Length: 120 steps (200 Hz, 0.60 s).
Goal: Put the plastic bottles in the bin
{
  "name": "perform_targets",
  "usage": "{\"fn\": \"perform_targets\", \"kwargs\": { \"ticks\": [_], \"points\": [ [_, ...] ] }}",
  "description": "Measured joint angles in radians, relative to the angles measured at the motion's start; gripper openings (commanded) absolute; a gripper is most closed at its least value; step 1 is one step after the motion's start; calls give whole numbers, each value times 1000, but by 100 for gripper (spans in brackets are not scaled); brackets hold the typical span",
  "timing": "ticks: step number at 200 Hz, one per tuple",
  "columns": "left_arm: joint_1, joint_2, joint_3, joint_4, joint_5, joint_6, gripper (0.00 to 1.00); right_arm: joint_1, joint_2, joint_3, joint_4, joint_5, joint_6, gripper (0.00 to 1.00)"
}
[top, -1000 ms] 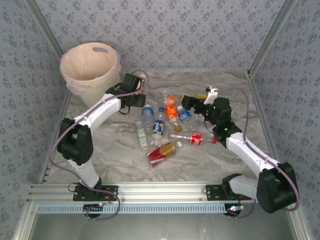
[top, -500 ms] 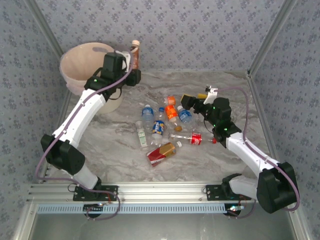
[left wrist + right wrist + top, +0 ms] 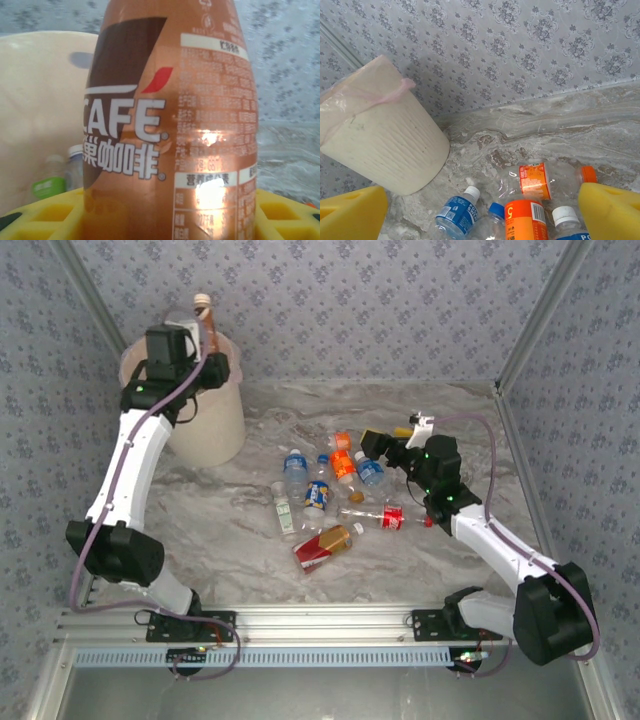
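My left gripper [image 3: 208, 348] is shut on a brown coffee bottle [image 3: 208, 325], held upright over the rim of the cream bin [image 3: 200, 430]. In the left wrist view the bottle [image 3: 170, 125] stands between my yellow pads [image 3: 285, 215], with the bin's inside [image 3: 35, 100] behind it and two bottles [image 3: 50, 182] lying at its bottom. Several plastic bottles [image 3: 330, 495] lie scattered mid-table. My right gripper [image 3: 375, 445] hangs open at their far right edge. Its wrist view shows an orange-labelled bottle [image 3: 525, 220] and a blue-labelled one [image 3: 457, 212] between the open fingers [image 3: 610, 210].
A pink bag rim [image 3: 395, 92] folds over the bin [image 3: 385, 140], which stands in the far left corner by the wall. Marble table [image 3: 250, 540] lies bare between the bottles and the arm bases. Metal frame posts [image 3: 530, 330] rise at both sides.
My left arm has lifted the brown bottle higher and swung it left, up over the bin. The right arm has stayed still.
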<state>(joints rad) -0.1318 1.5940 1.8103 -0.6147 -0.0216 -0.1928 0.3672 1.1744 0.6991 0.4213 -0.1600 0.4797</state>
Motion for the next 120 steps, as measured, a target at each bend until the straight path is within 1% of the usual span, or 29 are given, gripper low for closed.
{"fn": "perform_targets", "kwargs": {
  "ticks": [29,53,66,81,101,120],
  "points": [
    [82,31,76,-89,20,26,58,2,0,9,0,0,-2,100],
    [124,91,174,-162,32,55,61,7,0,10,0,5,-3,100],
    [133,123,211,-195,32,67,68,7,0,10,0,8,-3,100],
    [136,152,234,-229,32,77,79,9,0,10,-1,12,-3,100],
    [137,177,245,-260,27,77,85,9,0,10,-2,15,-3,100],
    [136,189,249,-278,19,72,89,10,0,10,-3,18,-3,100]
  ]
}}
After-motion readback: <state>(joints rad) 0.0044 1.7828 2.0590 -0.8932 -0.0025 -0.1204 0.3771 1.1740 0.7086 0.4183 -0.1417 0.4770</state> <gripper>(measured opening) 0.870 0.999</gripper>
